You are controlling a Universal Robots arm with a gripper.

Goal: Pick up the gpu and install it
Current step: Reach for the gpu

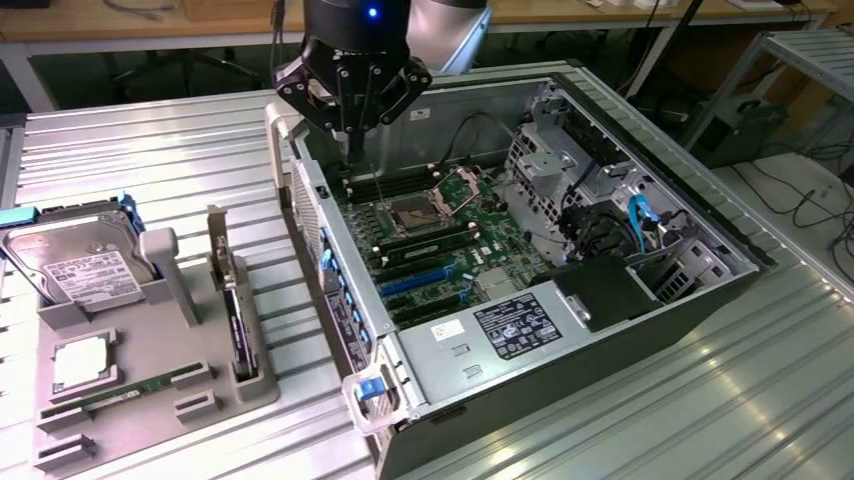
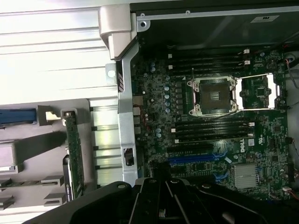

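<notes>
The gpu (image 1: 235, 305) stands on edge in a slot of the grey parts tray (image 1: 147, 420), with its silver bracket end (image 1: 218, 240) toward the back. The wrist view shows the gpu (image 2: 74, 154) edge-on as a thin green strip. My gripper (image 1: 356, 128) hangs shut and empty over the far corner of the open computer case (image 1: 534, 380), above the motherboard (image 1: 454, 240). It is well apart from the gpu. Blue expansion slots (image 1: 416, 283) lie on the board toward the near side of the CPU socket (image 1: 411, 215).
The tray also holds a hard drive (image 1: 80, 270), a RAM stick (image 1: 123, 392) and a CPU chip (image 1: 80, 358). Inside the case are a power supply (image 1: 514, 325), drive cages (image 1: 561, 150) and blue cables (image 1: 641, 225). The case wall (image 1: 314, 220) stands between tray and board.
</notes>
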